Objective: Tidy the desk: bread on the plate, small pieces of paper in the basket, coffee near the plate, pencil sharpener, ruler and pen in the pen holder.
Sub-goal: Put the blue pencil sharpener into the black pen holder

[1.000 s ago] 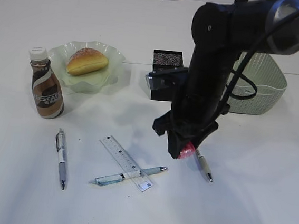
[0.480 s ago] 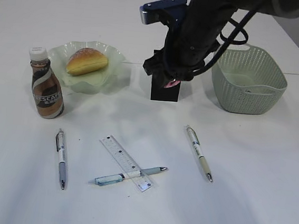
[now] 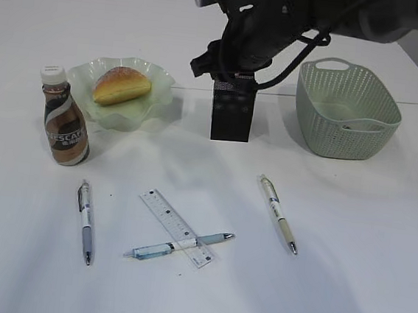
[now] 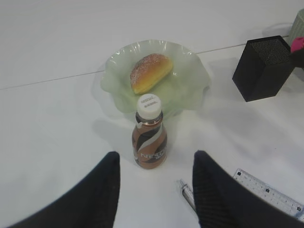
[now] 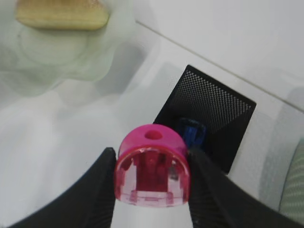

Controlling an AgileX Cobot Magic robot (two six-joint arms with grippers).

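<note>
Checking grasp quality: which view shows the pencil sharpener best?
Right wrist view: the pink pencil sharpener fills the centre, clamped in the right pincer above the pen holder. Left wrist shows a pink sliver at the edge; exterior hides it behind the arm.

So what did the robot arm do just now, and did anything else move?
The right gripper, shut on the pink pencil sharpener, rose from the table near the right-hand pen and swung back over the black pen holder. It has not let go. The other pens, ruler, coffee bottle, bread, plate and basket stayed put.
</note>
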